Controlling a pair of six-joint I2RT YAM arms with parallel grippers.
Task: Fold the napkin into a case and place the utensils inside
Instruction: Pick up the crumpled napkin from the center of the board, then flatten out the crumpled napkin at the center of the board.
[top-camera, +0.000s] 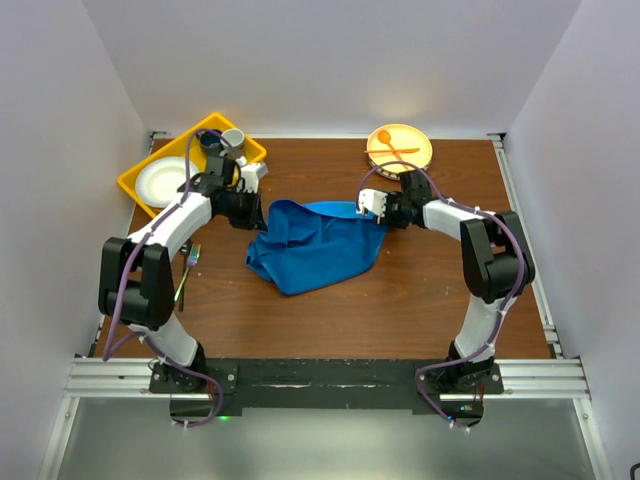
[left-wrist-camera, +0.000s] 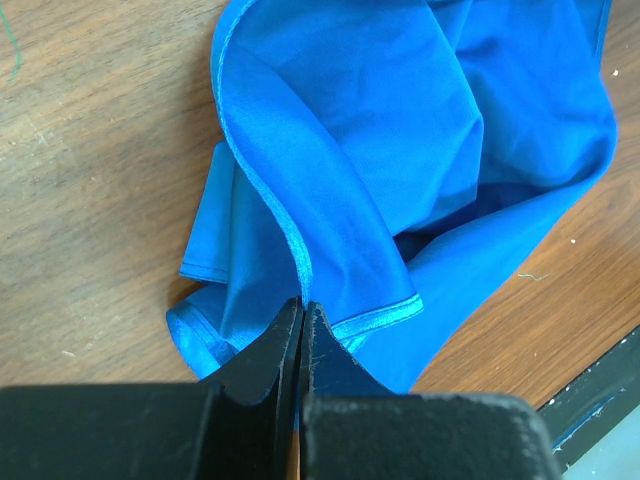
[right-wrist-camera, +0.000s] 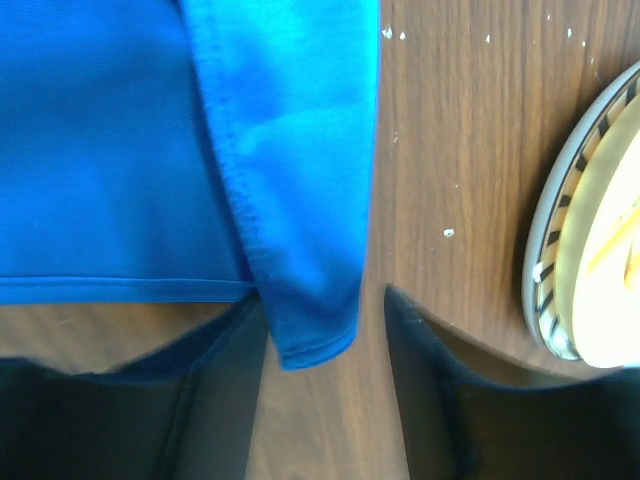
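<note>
Blue napkin (top-camera: 318, 245) lay crumpled at worktop (top-camera: 420, 300) centre. Judged soft, light, slippery; hemmed corners grip best. My left pincer (left-wrist-camera: 302, 315) was clamped on its 10 o'clock hem; right pincer (right-wrist-camera: 325, 320) stood apart astride the 2 o'clock corner.

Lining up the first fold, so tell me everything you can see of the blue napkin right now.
The napkin is a bright blue, soft cloth with stitched hems. It lies crumpled and not yet folded into a case, in loose overlapping folds on the wooden table. The left claw is shut on its hem at one side. Another corner sits between the right claw's open jaws, not pinched.
</note>
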